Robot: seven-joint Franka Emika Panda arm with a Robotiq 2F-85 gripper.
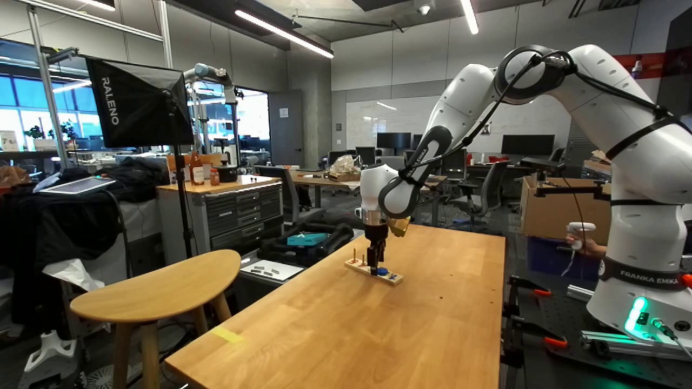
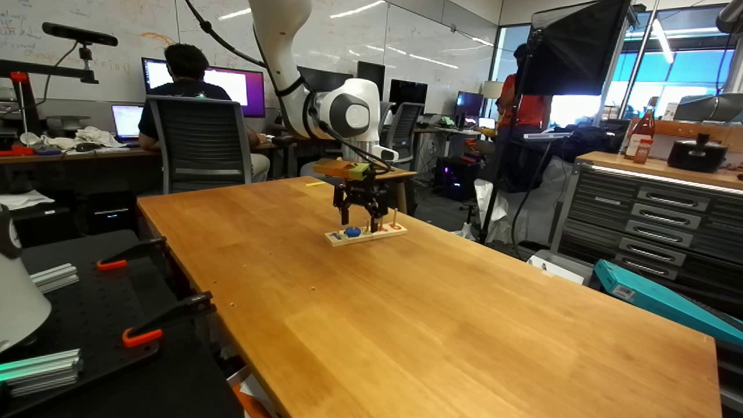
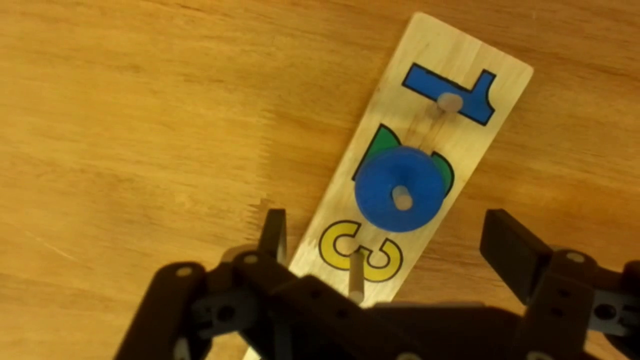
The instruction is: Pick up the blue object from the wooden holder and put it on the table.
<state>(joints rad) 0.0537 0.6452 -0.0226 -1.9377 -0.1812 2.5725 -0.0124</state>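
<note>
Blue obj. (image 3: 379, 190) on wdn. holder (image 3: 417, 132), hand (image 3: 386, 239) spread.

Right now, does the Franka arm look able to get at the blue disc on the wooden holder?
Likely yes: the gripper is open and the wrist view shows nothing covering the blue disc; the peg through it probably just means lifting it straight up.

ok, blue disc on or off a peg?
On: wrist view shows a peg poking through the blue disc on the wooden holder.
</note>
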